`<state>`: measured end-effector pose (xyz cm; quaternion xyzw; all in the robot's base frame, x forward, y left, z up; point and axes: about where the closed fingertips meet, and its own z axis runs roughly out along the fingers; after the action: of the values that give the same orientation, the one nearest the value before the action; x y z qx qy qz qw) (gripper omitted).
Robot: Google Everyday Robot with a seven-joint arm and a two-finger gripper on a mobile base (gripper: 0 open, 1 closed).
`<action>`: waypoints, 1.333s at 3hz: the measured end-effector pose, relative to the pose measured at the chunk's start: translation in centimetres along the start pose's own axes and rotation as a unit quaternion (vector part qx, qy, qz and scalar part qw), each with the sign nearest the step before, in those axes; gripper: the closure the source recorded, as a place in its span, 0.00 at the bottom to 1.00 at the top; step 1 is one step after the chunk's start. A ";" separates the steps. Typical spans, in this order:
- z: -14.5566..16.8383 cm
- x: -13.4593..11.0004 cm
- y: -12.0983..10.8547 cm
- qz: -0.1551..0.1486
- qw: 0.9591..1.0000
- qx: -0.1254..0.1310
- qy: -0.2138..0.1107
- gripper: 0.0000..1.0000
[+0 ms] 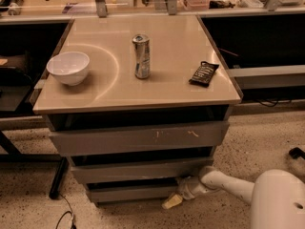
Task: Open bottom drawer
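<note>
The bottom drawer [128, 192] is the lowest and slimmest of three grey fronts under the beige table top. It stands slightly out from the cabinet, with a dark gap above its panel. My gripper [174, 199] is at the right end of that front, level with its top edge and against the gap. The white arm [224, 182] reaches in from the lower right. The drawer's inside is hidden.
On the table top [119, 92] are a white bowl [68, 67], a silver can [141, 56] and a dark snack packet [204, 73]. The tall scratched top drawer [138, 137] and the middle drawer [133, 170] lie above. A black cable [64, 216] is on the speckled floor.
</note>
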<state>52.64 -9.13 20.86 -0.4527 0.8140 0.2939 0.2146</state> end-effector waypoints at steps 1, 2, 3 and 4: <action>0.0 0.0 0.0 0.000 1.000 0.000 0.000 0.42; 0.0 0.0 0.0 0.000 1.000 0.000 0.000 0.65; 0.0 0.0 0.0 0.000 1.000 0.000 0.000 0.88; 0.0 0.0 0.0 0.000 1.000 0.000 0.000 1.00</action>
<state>52.63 -9.13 20.86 -0.4527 0.8140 0.2940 0.2145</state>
